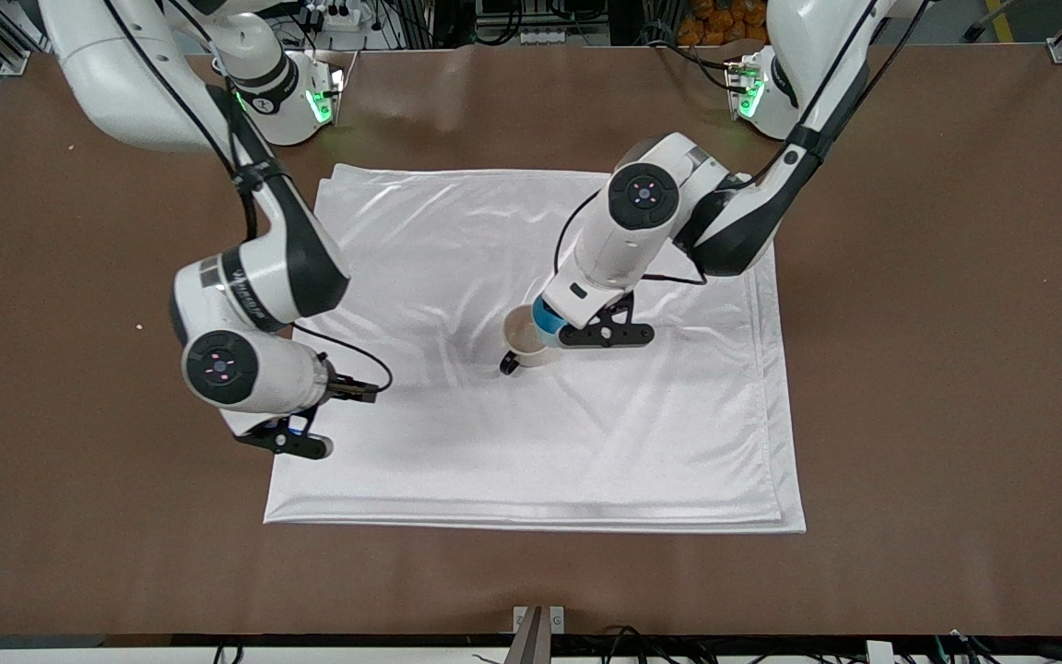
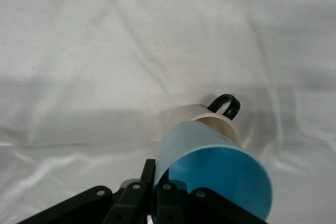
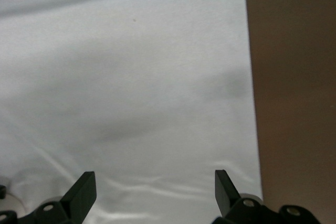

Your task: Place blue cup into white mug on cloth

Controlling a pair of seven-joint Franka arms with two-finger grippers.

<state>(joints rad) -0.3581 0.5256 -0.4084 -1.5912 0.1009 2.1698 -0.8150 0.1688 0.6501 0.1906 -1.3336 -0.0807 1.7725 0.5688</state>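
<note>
At the lower left of the front view your right gripper hangs over the cloth's edge at the right arm's end; it is moving, and its wrist view shows the fingers spread wide with nothing between them. Move to the centre of the frame and you find the white mug standing upright on the cloth, its black handle toward the front camera. Just right of it, your left gripper is clamped on the blue cup, one finger inside the wall and one outside. The cup is tilted: its long axis slants down toward the mug, base over the mug's rim and open mouth back toward the wrist. I judge you must right the cup over the opening before lowering, or its base may catch the rim.
</note>
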